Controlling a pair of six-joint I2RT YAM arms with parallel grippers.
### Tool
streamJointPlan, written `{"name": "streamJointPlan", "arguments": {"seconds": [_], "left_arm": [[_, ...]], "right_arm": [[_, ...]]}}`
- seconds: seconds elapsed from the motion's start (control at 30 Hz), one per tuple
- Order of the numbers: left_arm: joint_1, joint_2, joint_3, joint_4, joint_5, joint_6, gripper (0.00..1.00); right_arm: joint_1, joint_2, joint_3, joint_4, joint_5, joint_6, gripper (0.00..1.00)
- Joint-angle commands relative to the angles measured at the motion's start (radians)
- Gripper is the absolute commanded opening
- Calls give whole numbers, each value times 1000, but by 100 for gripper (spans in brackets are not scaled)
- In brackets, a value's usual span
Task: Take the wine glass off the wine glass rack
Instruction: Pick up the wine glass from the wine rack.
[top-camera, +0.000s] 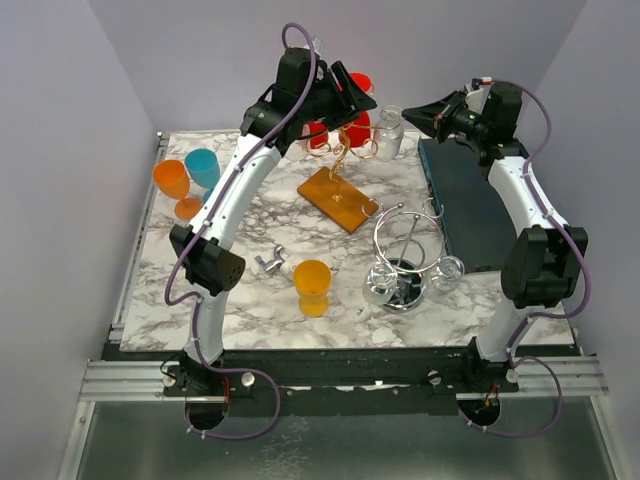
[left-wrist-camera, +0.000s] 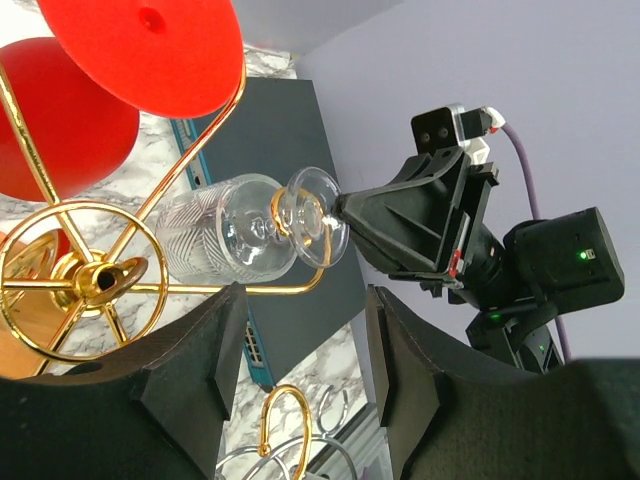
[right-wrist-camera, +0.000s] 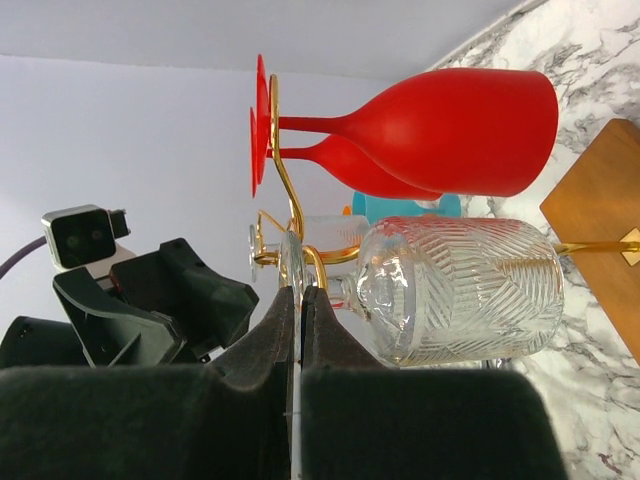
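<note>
Right pincer (right-wrist-camera: 298, 296) clenched on the wine glass (right-wrist-camera: 470, 285) foot, left pincer (left-wrist-camera: 305, 295) released; a crooked pull could snag the rack (left-wrist-camera: 92, 275).

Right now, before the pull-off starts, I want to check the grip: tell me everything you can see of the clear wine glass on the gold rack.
The clear wine glass looks like transparent glass. Its bowl is cut with a herringbone pattern, and it has a short knobbed stem and a round foot. It hangs bowl down, its stem held in a hook of the gold rack. The right gripper is pinched on the edge of the foot.
</note>
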Motion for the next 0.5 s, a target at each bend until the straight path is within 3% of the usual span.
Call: {"name": "streamJointPlan", "arguments": {"seconds": [0.0,0.47], "left_arm": [[-9,35,48,17,-25,-18,56],[-16,106,111,34,14,-52,52]], "right_arm": [[-1,-48,-22,74,-65,28,0],[-1,-68,-44,126,-90,64,1]]}}
